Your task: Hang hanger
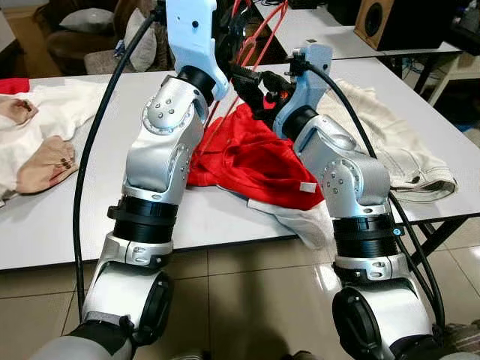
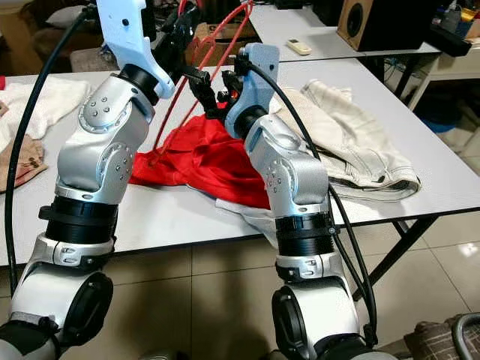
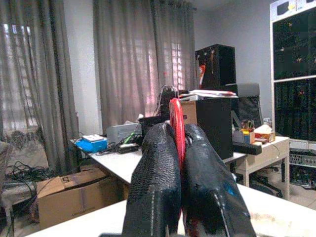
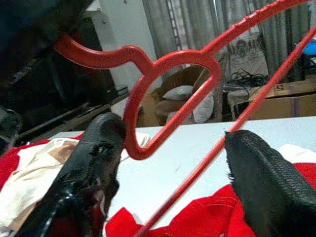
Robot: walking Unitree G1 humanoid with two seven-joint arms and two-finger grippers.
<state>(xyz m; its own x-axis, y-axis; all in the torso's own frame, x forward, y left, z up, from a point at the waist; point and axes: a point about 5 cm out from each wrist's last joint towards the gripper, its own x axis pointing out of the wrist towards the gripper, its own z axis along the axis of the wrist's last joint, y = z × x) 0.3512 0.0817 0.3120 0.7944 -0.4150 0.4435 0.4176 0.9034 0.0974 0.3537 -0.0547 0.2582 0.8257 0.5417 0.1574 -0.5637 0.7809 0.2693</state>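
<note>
Although the arms hide much of the red hanger (image 2: 196, 71) and its top runs off frame, it stands steeply above the worktop (image 2: 442, 161), long axis rising away from the robot. The left end effector (image 3: 178, 163) is pressed together on a hanger bar; the right end effector (image 4: 170, 163) is spread around the lower bar, beside the hanger's loop. Red cloth (image 1: 251, 161) lies beneath, a pale garment (image 2: 360, 150) just beside it.

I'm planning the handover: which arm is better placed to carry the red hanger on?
Left, probably: the left gripper is shut on the red hanger, while the right gripper is open around it.
</note>
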